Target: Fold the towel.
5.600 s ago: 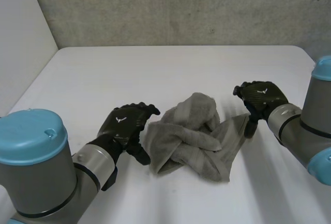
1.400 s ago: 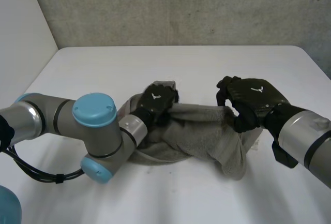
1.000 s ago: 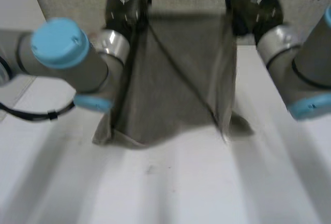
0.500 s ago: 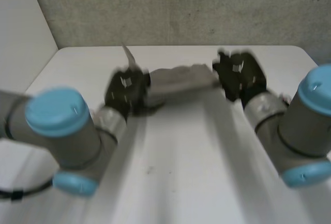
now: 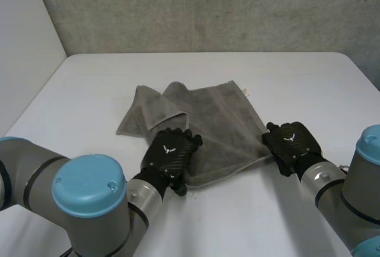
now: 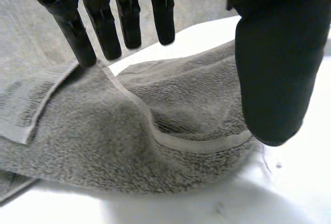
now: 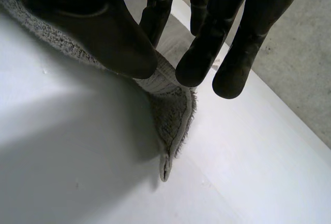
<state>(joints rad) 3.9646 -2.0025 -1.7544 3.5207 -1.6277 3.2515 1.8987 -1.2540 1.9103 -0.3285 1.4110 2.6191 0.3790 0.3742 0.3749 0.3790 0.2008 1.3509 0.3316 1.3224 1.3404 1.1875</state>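
Note:
The grey towel (image 5: pixel 208 114) lies spread on the white table (image 5: pixel 285 73), with a flap doubled over at its far left. My left hand (image 5: pixel 169 153) rests over the near left corner. In the left wrist view its fingers (image 6: pixel 98 17) stand straight above the towel (image 6: pixel 129 146), the thumb apart, gripping nothing. My right hand (image 5: pixel 291 141) is at the near right corner. In the right wrist view the thumb of the right hand (image 7: pixel 103 22) and a finger pinch that corner of the towel (image 7: pixel 173 110).
A grey wall runs behind the table's far edge. A white wall stands along the left side. Bare table surrounds the towel on all sides.
Both hands lifted the bunched towel, swung it out and laid it flat on the table. The left hand has opened and let go of its corner.

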